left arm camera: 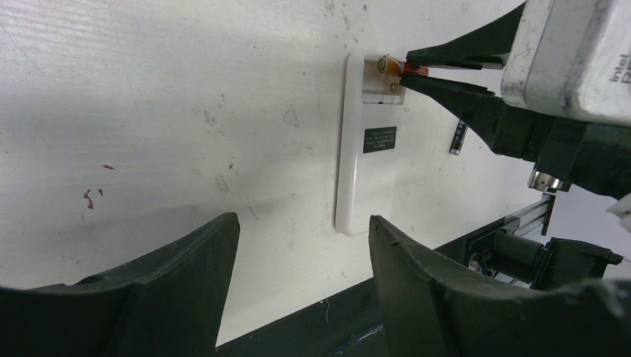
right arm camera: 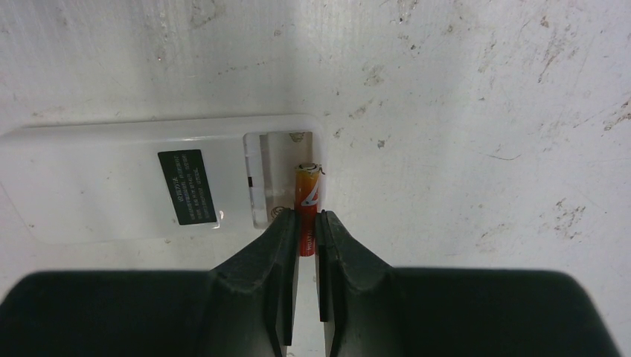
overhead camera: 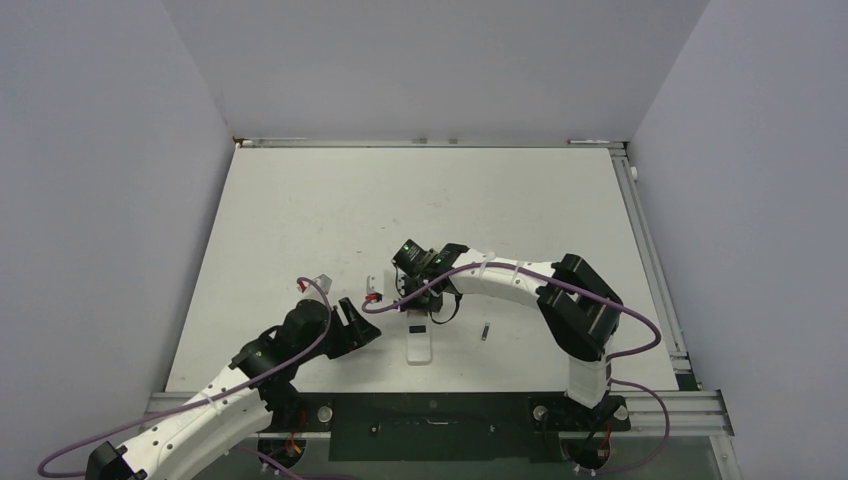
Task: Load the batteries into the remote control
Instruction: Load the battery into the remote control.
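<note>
The white remote control (right arm camera: 111, 186) lies back up on the table, with a black label and its battery compartment (right arm camera: 279, 167) uncovered at one end. My right gripper (right arm camera: 306, 223) is shut on a red battery (right arm camera: 307, 190), whose free end lies in the compartment beside the remote's end wall. The left wrist view shows the same remote control (left arm camera: 351, 163), with the battery (left arm camera: 413, 71) pinched at its far end. My left gripper (left arm camera: 305, 223) stands open just short of the remote's near end and holds nothing. From above, the remote control (overhead camera: 418, 350) lies between the two arms.
A small white piece (overhead camera: 371, 285) with a red bit against it is part of the right gripper (overhead camera: 417, 308). A small dark stick (overhead camera: 485, 330) lies right of the remote. The table's near edge and black rail (left arm camera: 327, 320) run on the near side of the left gripper (overhead camera: 368, 330).
</note>
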You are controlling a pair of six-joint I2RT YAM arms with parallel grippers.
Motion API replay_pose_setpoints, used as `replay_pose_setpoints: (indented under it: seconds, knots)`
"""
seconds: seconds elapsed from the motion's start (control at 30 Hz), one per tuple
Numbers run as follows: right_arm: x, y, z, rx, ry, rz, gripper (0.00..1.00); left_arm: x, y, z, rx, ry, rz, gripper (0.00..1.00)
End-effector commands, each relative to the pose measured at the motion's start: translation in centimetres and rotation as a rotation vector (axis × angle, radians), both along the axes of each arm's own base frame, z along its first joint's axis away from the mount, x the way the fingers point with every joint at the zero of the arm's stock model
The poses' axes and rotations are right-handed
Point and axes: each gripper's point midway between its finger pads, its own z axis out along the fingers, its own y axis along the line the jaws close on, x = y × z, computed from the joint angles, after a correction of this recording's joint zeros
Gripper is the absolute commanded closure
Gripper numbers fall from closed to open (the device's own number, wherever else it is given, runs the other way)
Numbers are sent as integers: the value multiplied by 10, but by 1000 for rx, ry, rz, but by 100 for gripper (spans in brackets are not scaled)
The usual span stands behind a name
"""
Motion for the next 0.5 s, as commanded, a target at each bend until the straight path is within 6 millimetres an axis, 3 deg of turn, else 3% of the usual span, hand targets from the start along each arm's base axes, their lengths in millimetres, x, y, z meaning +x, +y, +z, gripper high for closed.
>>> replay_pose_setpoints:
  seconds: [0.0,0.47]
  knots:
    - [1,14,7,33,-1,32,87,2,0,2,-18,8,22,39]
    - [-1,16,1,19,14,34,84,2,-2,1,-28,11,19,38]
